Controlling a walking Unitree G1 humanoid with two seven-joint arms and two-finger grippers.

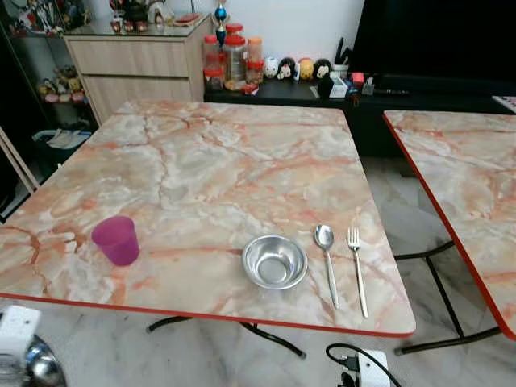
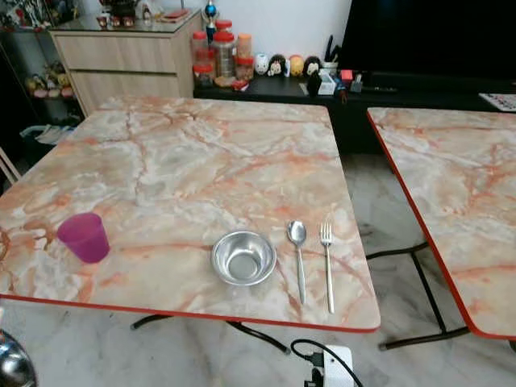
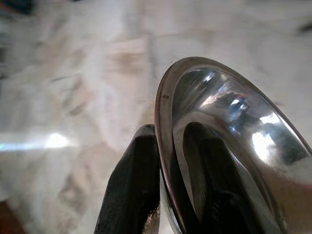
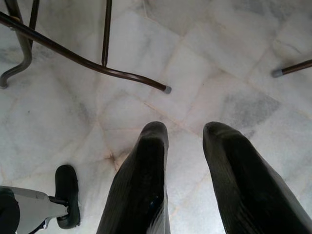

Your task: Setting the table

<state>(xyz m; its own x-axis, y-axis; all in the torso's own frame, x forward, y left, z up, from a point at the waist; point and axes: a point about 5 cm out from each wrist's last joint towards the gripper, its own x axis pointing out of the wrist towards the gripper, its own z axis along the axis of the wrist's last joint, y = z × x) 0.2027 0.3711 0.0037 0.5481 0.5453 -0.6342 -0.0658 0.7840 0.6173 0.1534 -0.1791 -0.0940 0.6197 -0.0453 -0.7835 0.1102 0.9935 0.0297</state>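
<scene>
On the marble table (image 1: 210,161), near its front edge, stand a pink plastic cup (image 1: 116,239) at the left and an empty steel bowl (image 1: 275,261) in the middle. A spoon (image 1: 326,258) and a fork (image 1: 355,266) lie side by side just right of the bowl. My left gripper (image 3: 168,131) is shut on the rim of a second shiny steel dish (image 3: 234,126), one finger inside and one outside. That dish (image 1: 40,367) is held low, below the table's front left corner. My right gripper (image 4: 186,131) hangs open over the floor, holding nothing.
A second marble table (image 1: 468,169) stands to the right across a gap of tiled floor (image 1: 403,226). Behind are a wooden cabinet (image 1: 137,64) and a dark low shelf (image 1: 322,93) with jars and figurines. Metal table legs (image 4: 87,61) cross the floor by my right gripper.
</scene>
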